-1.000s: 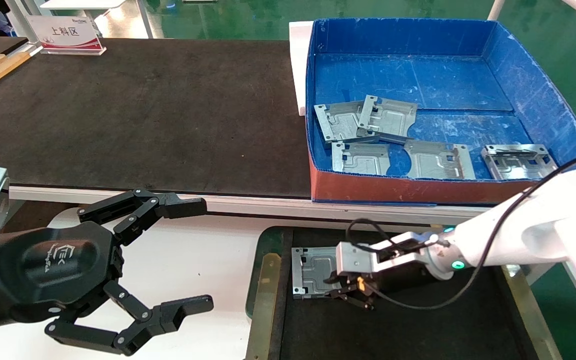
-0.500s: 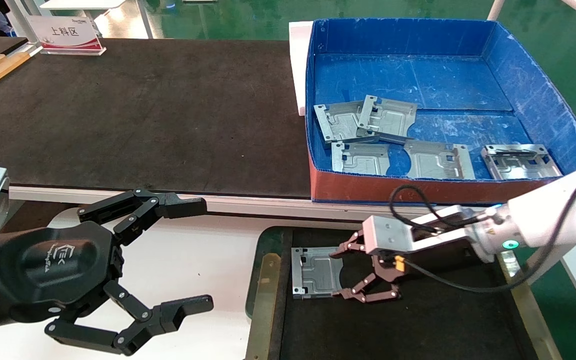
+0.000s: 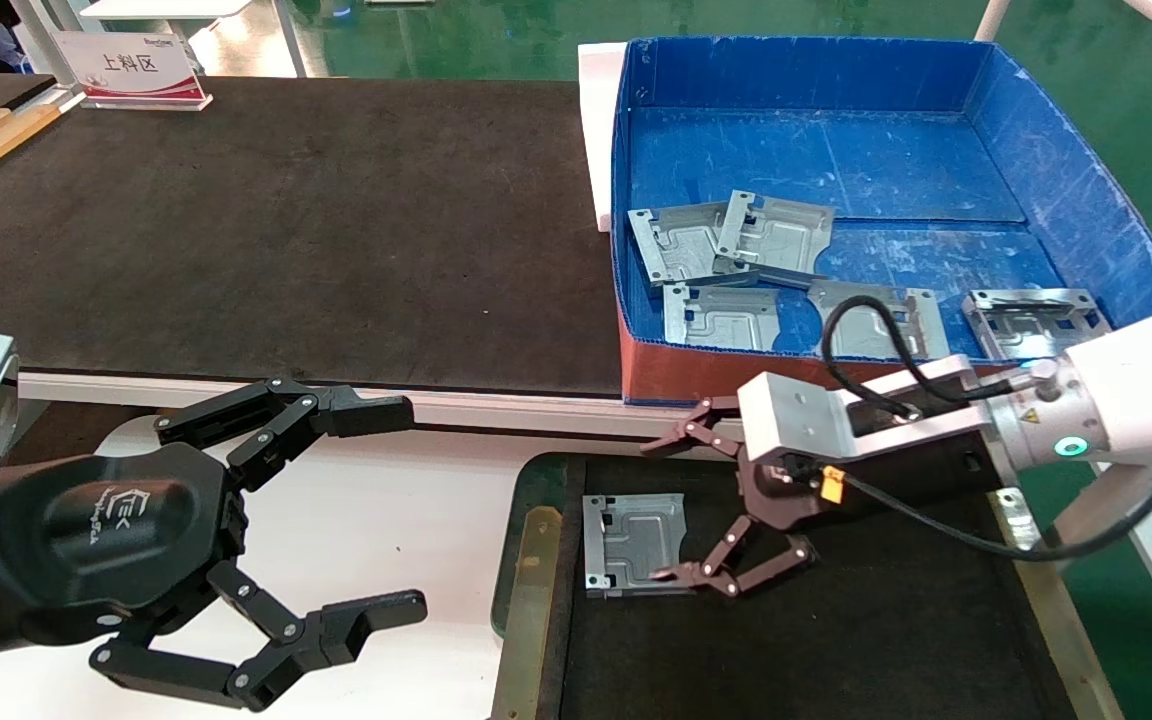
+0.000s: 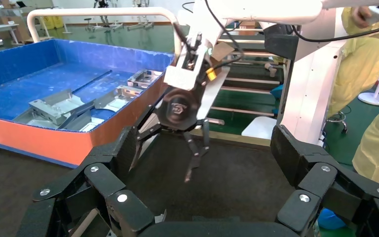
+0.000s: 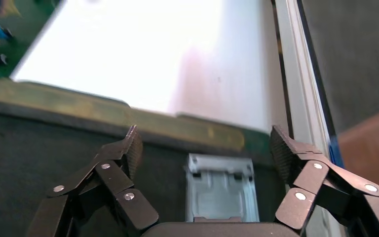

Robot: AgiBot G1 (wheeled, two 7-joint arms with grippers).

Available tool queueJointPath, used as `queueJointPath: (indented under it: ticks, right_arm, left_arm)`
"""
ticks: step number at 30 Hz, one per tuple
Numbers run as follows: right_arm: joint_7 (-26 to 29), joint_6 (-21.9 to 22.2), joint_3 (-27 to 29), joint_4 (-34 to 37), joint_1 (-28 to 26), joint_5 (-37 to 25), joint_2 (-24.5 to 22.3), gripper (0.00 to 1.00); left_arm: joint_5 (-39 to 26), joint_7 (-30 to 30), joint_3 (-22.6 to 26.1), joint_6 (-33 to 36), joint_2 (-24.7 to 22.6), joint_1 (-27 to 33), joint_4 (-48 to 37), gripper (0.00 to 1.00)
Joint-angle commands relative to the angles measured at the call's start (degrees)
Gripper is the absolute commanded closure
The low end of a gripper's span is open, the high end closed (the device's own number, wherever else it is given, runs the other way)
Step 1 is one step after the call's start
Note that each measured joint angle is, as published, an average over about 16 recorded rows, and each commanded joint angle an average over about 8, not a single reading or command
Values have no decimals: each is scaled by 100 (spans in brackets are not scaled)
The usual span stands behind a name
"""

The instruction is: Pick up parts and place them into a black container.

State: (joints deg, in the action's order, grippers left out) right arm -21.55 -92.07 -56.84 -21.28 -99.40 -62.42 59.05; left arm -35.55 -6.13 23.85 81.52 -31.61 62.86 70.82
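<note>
Hovering above the black container (image 3: pixel 536 560), the right gripper (image 3: pixel 681 508) has its brown fingers spread wide and holds nothing, while one stamped metal part (image 3: pixel 633 545) lies flat on the tray's black floor near the left rim, apparently free of the fingers. Five more parts (image 3: pixel 736 245) lie in the blue box (image 3: pixel 1066 190) beyond the tray, two of them overlapping. The left gripper (image 3: pixel 386 505) sits idle over the white surface at the near left, its black fingers also apart. The likely next move is a reach into the box, and the risk there is judged to be the thinness of the flat plates: fingers could slide over an edge, or the overlapped pair could lift together. The lower finger hangs well above the placed part, clear of it.
</note>
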Motion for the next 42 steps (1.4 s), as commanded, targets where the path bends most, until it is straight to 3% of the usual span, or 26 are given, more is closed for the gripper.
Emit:
queueJointPath:
  ticks: [1,5,10,19,42]
  right_arm:
    - [221,0,-94,-498,61,281,-197,0]
    - [518,12,-235,-1142,103,774,-523,0]
    - [635,5,-274,-1416,103,1074,-695,0]
    - [610,34,-206,-1326,150,944,-635,0]
    - [1565,253,1353,-2751,1473,1354,-1281,0]
  left_arm:
    - [0,0,0,0,0,0,0,0]
    - [0,0,0,0,0,0,0,0]
    - [1,0,0,-1,0,-1,-1,0]
    - [1,0,0,-1,0,-1,-1,0]
    - [1,0,0,-1,0,-1,-1,0]
